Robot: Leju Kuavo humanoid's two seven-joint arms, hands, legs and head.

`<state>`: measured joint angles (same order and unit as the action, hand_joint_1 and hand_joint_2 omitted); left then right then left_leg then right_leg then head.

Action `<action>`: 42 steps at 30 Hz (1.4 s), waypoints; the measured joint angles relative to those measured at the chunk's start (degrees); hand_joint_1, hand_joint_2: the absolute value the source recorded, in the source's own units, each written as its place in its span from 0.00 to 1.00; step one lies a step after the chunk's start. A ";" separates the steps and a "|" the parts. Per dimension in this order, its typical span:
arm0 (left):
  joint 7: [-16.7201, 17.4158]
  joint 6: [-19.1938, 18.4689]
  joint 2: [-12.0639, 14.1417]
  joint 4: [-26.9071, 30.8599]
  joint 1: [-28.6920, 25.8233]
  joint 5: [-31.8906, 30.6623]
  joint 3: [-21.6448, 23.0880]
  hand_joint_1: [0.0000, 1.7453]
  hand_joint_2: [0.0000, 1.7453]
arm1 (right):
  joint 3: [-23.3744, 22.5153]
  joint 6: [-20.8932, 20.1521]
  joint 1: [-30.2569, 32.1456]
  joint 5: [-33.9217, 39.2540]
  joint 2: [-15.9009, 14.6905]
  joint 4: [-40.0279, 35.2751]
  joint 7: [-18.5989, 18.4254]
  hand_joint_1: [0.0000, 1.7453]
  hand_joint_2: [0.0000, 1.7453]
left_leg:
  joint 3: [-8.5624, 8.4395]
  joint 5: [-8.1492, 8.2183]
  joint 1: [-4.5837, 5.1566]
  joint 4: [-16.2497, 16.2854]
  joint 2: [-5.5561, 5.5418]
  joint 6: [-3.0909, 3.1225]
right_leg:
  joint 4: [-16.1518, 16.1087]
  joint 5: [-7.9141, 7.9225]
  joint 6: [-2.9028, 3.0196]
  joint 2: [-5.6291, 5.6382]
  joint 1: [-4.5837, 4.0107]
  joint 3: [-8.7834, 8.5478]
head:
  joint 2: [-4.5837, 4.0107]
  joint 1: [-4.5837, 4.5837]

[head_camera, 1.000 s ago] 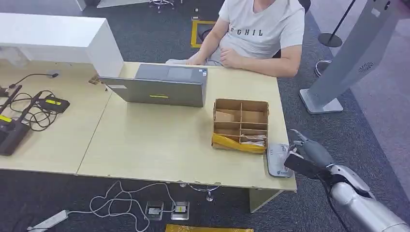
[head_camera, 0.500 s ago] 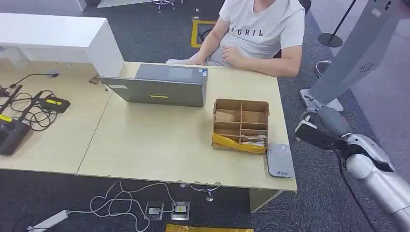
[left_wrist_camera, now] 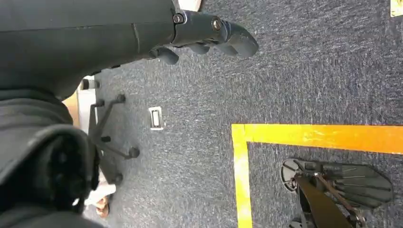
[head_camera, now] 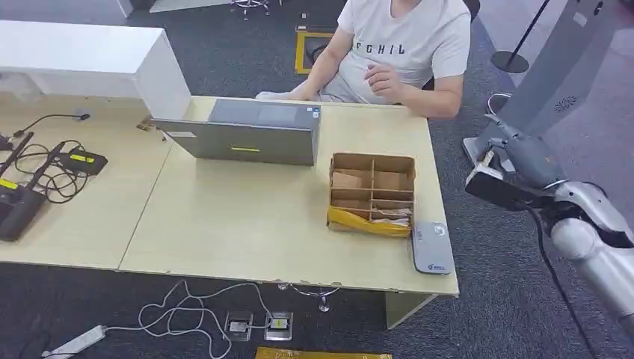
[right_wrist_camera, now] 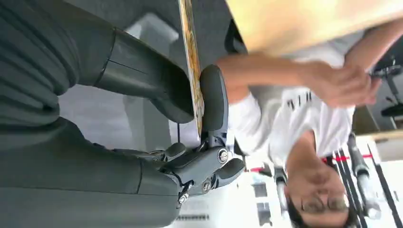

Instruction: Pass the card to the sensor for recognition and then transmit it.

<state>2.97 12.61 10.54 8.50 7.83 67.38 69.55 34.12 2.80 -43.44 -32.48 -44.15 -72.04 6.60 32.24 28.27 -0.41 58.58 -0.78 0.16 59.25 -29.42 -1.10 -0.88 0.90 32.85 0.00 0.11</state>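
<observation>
Holding: the right hand [head_camera: 523, 161] pinches the card [right_wrist_camera: 192, 61] between its thick thumb and a darker finger, the other fingers curled below it.
Card: a thin, yellowish card seen edge-on in the right wrist view, its long axis running out along the fingers and past them; in the head view it shows as a pale sliver at the hand's left side.
Place: the hand is raised off the right edge of the table [head_camera: 247, 224], beyond its far right corner.
Sensor: the grey sensor [head_camera: 431, 247] lies flat at the table's near right corner, just beside the cardboard box [head_camera: 372, 193]; it is nearer and to the left of the hand, well apart from it.
Person: a seated person [head_camera: 404, 48] at the far side has one hand [head_camera: 385, 78] lifted, to the far left of the card. Judged from this, the handover comes next, and the card has to travel left and farther away.
Left hand: the left hand [left_wrist_camera: 209, 35] hangs over the carpet, fingers curled in, holding nothing.
Unclear: the card's face and any print on it cannot be made out.
</observation>
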 joint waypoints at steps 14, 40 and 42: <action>0.17 -0.76 -0.07 0.00 0.72 -3.50 2.84 0.00 0.00 | 1.97 1.25 -11.36 -11.22 5.82 2.67 2.34 1.00 1.00 | 0.09 -0.01 -0.08 -0.01 -0.03 -0.01 | 0.02 -0.01 0.01 -0.03 -0.08 -0.01 | 0.00 0.02; 0.48 -0.39 -0.77 0.00 1.17 -5.25 8.42 0.00 0.00 | 4.28 8.89 -14.41 -15.92 26.97 29.33 4.31 0.02 1.00 | 0.08 -0.10 -0.13 -0.01 -0.09 -0.09 | 0.02 -0.01 0.01 -0.06 -0.13 0.02 | 0.00 0.02; 0.57 -0.46 -0.74 0.00 1.17 -5.29 8.74 0.00 0.00 | 4.24 8.94 -14.42 -15.85 27.23 30.25 4.31 0.00 1.00 | 0.07 -0.09 -0.13 -0.01 -0.09 -0.09 | 0.02 -0.01 0.01 -0.05 -0.13 0.02 | 0.00 0.02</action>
<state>3.54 12.15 9.79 8.50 9.00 62.10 78.29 38.36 11.74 -57.85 -48.33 -16.92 -41.79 10.91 32.32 28.18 -0.54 58.58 -0.87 0.07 59.27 -29.43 -1.08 -0.93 0.76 32.87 0.00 0.13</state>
